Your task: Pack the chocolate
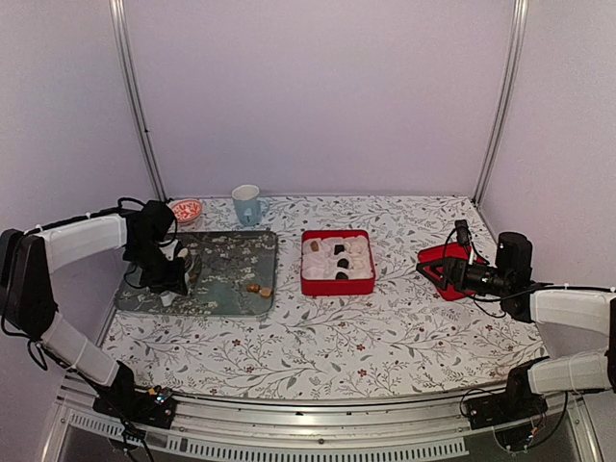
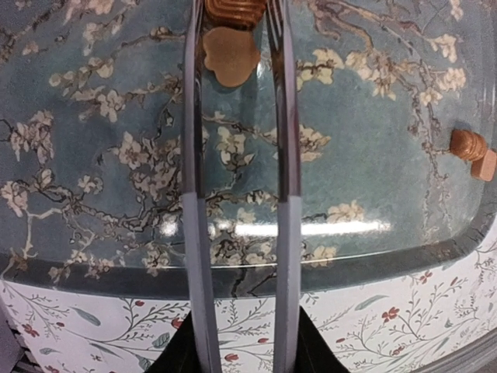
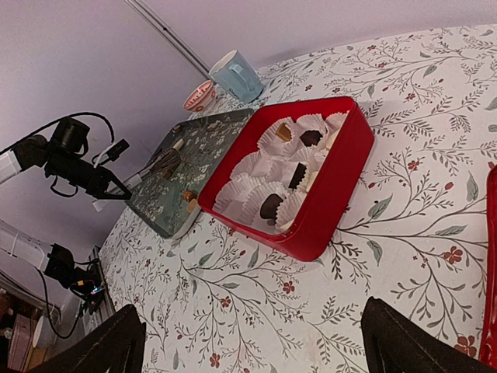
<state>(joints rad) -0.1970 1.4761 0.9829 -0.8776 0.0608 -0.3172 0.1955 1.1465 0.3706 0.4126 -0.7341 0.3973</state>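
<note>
Left gripper (image 1: 178,279), top view: low over the tray (image 1: 231,250), frame left; 2 chocolates (image 1: 258,288) lie at its lower right. Left wrist view: fingers (image 2: 194,155) narrow, flanking 1 ridged brown chocolate, with a flat tan one below, top centre; contact uncertain. Judged light and brittle: pinch its sides gently. Right wrist view: right gripper (image 3: 248,315) wide, empty; red box (image 3: 334,202) holds dark chocolates (image 3: 270,206).

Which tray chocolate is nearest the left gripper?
The flat tan piece, lying between the left gripper's fingers next to a ribbed brown one at their tips. The other two sit together off to the side near the tray edge.
</note>
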